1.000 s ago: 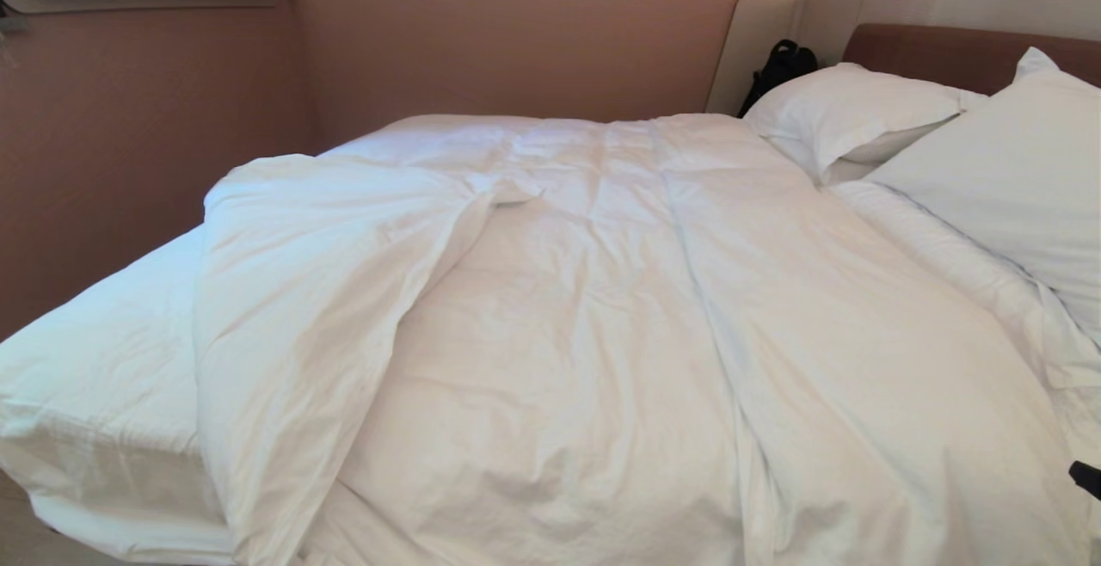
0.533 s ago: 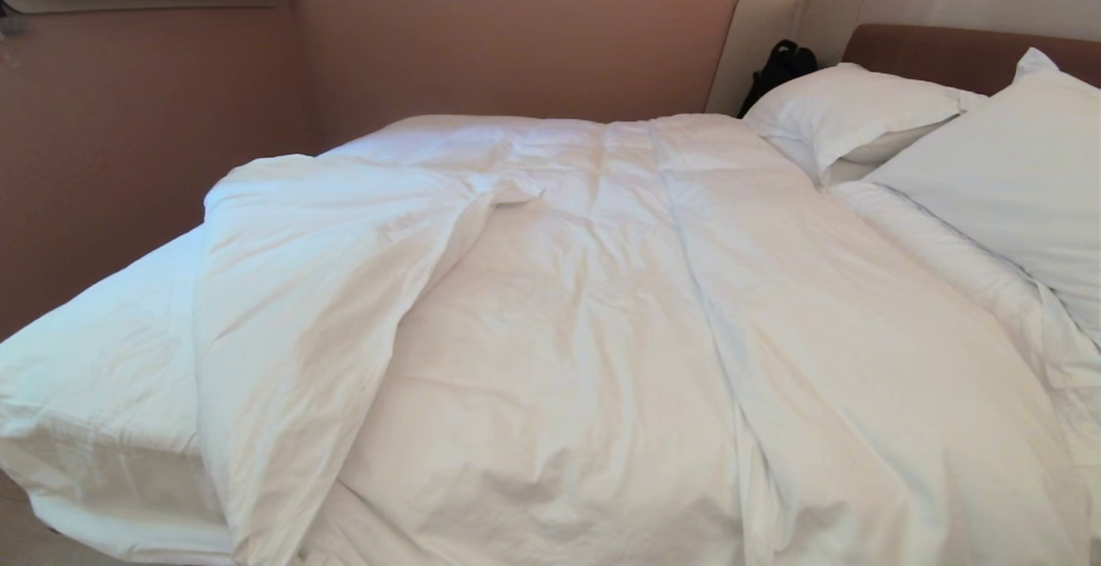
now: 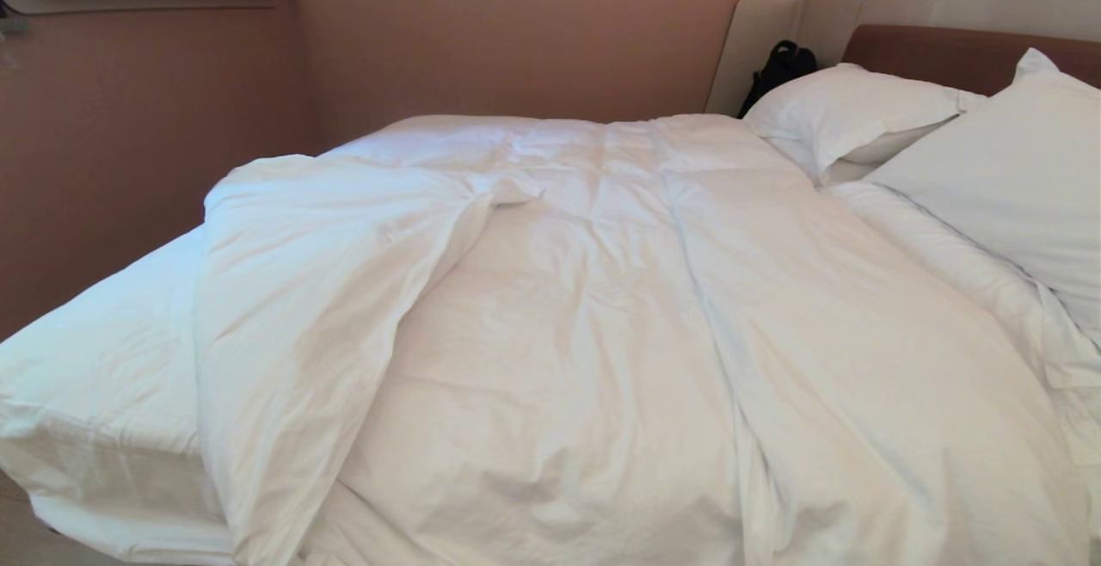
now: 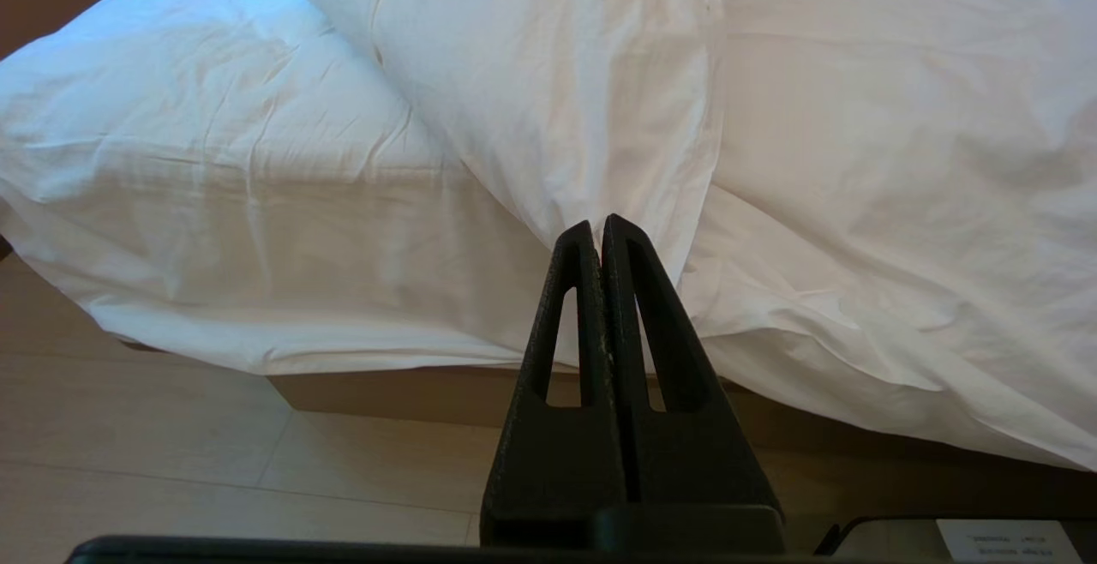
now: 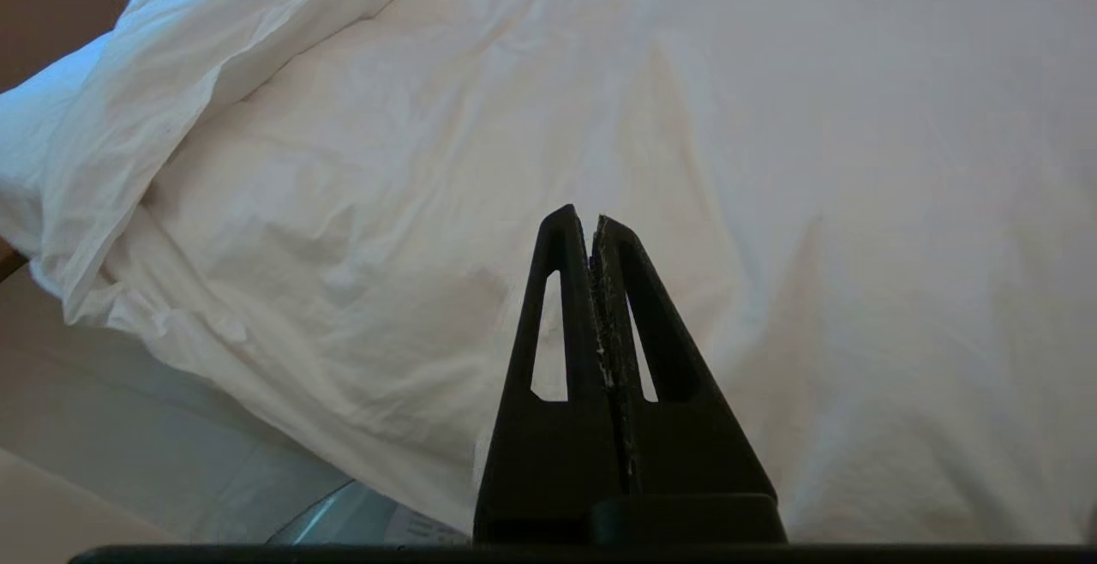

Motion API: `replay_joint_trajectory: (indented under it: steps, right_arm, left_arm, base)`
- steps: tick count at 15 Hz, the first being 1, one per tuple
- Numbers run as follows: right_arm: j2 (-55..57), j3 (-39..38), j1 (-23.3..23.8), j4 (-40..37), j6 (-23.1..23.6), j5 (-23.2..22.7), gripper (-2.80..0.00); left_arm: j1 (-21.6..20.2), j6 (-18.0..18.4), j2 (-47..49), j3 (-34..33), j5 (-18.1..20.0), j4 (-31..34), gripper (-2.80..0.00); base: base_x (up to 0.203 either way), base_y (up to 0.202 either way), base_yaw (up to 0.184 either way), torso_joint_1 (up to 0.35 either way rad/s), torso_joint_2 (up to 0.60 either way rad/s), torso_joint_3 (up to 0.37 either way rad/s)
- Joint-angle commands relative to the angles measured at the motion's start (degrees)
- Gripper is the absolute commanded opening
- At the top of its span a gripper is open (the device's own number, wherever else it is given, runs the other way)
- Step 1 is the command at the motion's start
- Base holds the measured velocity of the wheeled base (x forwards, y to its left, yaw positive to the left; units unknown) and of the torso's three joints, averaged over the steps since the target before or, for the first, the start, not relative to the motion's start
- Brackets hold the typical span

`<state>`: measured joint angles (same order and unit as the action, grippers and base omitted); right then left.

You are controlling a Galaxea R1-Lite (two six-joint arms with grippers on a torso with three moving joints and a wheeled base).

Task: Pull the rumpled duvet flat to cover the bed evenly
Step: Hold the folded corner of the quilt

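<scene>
The rumpled duvet (image 3: 619, 325) lies over most of the bed (image 3: 95, 359), with its left part folded back into a thick flap (image 3: 318, 273) that leaves the sheeted mattress corner bare. Neither gripper shows in the head view. In the left wrist view, the left gripper (image 4: 597, 225) is shut and empty, held off the bed's near edge in front of the duvet (image 4: 857, 161) fold. In the right wrist view, the right gripper (image 5: 590, 219) is shut and empty above the duvet (image 5: 771, 161) near the bed's front edge.
Two white pillows (image 3: 860, 110) lean at the headboard (image 3: 963, 50) on the right. A black bag (image 3: 778, 67) sits in the far corner. A wall (image 3: 129, 136) runs close along the bed's left side. Pale floor (image 4: 171, 453) lies before the taupe plinth (image 4: 403, 393).
A dark tip of the right arm that showed at the head view's lower right edge one second ago has gone out of view. The duvet and bed look the same.
</scene>
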<state>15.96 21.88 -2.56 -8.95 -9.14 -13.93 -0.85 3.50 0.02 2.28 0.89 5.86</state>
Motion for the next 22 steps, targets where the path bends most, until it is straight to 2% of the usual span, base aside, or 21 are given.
replay_joint_trajectory:
  steps: [1,2,3,4,10,13,17,20,22]
  right_arm:
    - [-0.61,-1.15,0.01,0.11,-0.11,5.96,-2.8]
    - [-0.9,-1.39,0.06,0.38,-0.09,6.69,-2.8]
    - [-2.34,-1.86,0.2,1.31,-0.14,10.52,-2.8]
    - [-3.92,-2.31,0.78,2.29,-0.15,12.39,-2.8]
    - [-14.38,-4.11,1.82,2.59,0.3,17.53,-2.8]
    - [-15.79,-4.52,1.86,5.94,1.66,21.64,-2.8]
    - [-15.78,-10.47,1.86,14.51,10.28,22.0,-2.8]
    - [-15.78,-16.19,1.86,16.51,10.71,21.4,-2.8]
    - [-15.87,-18.01,1.86,16.24,10.29,18.41,-2.8]
  left_arm:
    - [-0.03,0.02,-0.02,0.01,-0.02,0.02,-2.8]
    - [-0.03,0.02,0.06,0.01,-0.02,0.02,-2.8]
    - [-0.03,0.02,0.06,0.01,-0.02,0.02,-2.8]
    - [-0.03,0.02,0.06,0.01,-0.02,0.02,-2.8]
    - [-0.03,0.02,0.05,0.01,-0.02,0.02,-2.8]
    - [-0.03,0.02,0.06,0.01,-0.02,0.02,-2.8]
    - [-0.03,0.02,0.06,0.01,-0.02,0.02,-2.8]
    - [-0.03,0.02,0.02,0.01,-0.02,0.02,-2.8]
    - [-0.03,0.02,0.06,0.01,-0.02,0.02,-2.8]
  base:
    - [0.0,0.0,0.0,0.0,0.0,0.0]
    - [0.0,0.0,0.0,0.0,0.0,0.0]
    - [0.0,0.0,0.0,0.0,0.0,0.0]
    - [0.0,0.0,0.0,0.0,0.0,0.0]
    - [0.0,0.0,0.0,0.0,0.0,0.0]
    - [0.0,0.0,0.0,0.0,0.0,0.0]
    - [0.0,0.0,0.0,0.0,0.0,0.0]
    - [0.0,0.0,0.0,0.0,0.0,0.0]
    - [0.0,0.0,0.0,0.0,0.0,0.0]
